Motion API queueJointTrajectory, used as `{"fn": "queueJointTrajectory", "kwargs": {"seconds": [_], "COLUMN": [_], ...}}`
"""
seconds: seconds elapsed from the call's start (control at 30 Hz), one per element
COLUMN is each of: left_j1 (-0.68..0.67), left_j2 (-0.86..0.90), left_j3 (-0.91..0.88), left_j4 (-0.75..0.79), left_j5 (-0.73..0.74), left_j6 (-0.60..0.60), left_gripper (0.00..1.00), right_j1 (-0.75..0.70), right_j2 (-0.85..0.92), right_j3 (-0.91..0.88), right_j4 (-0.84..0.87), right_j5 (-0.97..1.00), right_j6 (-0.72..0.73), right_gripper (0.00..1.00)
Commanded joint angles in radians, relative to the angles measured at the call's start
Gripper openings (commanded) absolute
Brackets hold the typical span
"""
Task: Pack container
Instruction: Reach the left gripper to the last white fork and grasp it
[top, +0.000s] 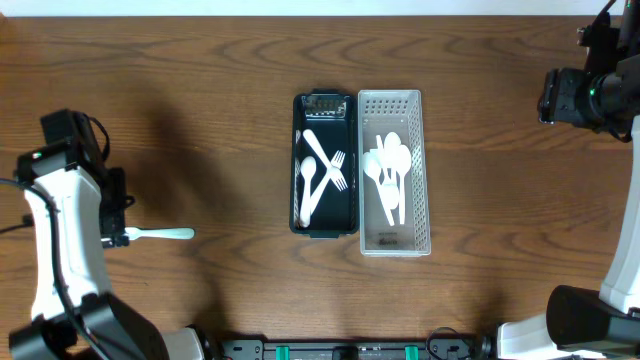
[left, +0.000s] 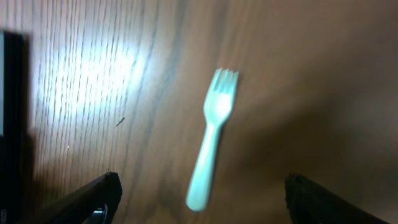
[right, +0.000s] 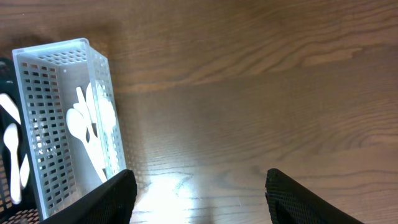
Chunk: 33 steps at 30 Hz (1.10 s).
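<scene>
A white plastic fork (top: 160, 234) lies on the wooden table at the left; in the left wrist view the fork (left: 211, 144) lies between my open left fingers (left: 200, 198), tines pointing away. The left gripper (top: 118, 238) sits above the fork. A black container (top: 323, 106) in the middle holds white forks and a spoon. A white perforated basket (top: 392, 100) beside it holds several white spoons; it also shows in the right wrist view (right: 53, 53). My right gripper (right: 198, 199) is open and empty, above bare table at the far right.
The wooden table (top: 200, 90) stretches around both containers. The right arm (top: 590, 95) hangs at the upper right edge. The left arm's white link (top: 60, 240) runs along the left edge.
</scene>
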Motion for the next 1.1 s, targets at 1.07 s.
{"fn": "queueJointTrajectory", "kwargs": {"seconds": [1.07], "left_j1": [0.012], "left_j2": [0.43], "left_j3": [-0.065], "left_j4": [0.296], "left_j5": [0.037], "left_j6": [0.159], "left_gripper": [0.87], "right_j1": [-0.008], "right_j2": [0.001], "right_j3": [-0.003], "right_j4": [-0.03], "right_j5": [0.007], "right_j6": [-0.002], "right_gripper": [0.7]}}
